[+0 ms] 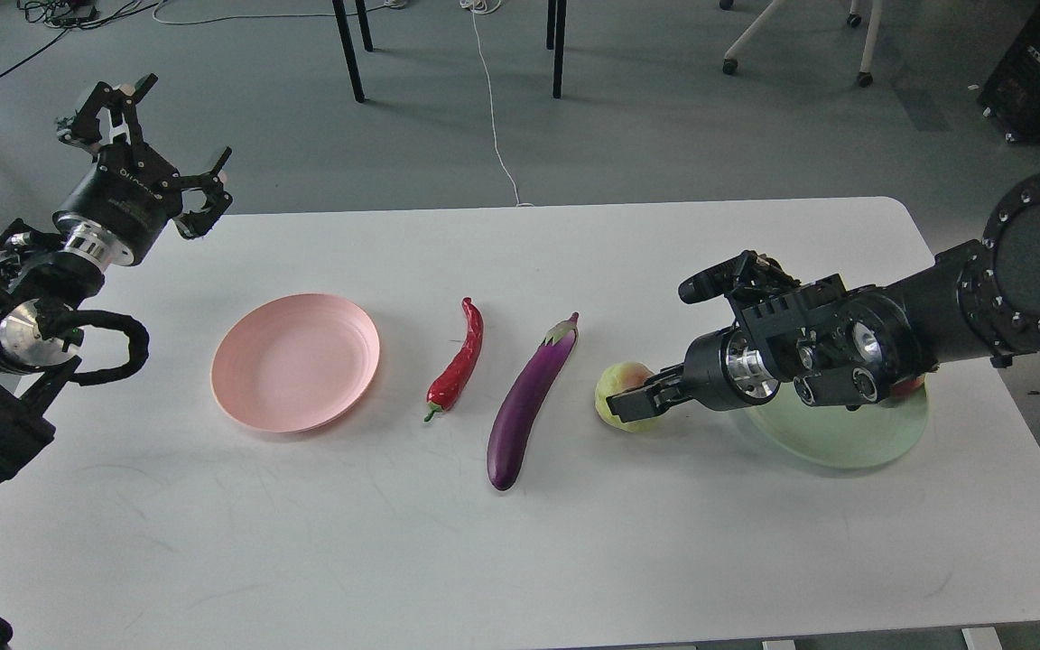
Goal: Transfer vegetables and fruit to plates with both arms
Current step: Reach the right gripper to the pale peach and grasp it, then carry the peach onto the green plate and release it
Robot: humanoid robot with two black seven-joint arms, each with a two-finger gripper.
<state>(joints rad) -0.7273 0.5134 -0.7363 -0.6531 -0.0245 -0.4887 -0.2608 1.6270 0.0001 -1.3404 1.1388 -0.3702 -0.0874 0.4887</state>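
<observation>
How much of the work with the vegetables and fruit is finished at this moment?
Done: a red fruit seems to lie on the green plate, mostly hidden by the right arm. In hand: the right gripper is at the yellow-green fruit; a firm grip is unclear. Left: chili and eggplant lie on the table; the pink plate is empty. The left gripper is open.
</observation>
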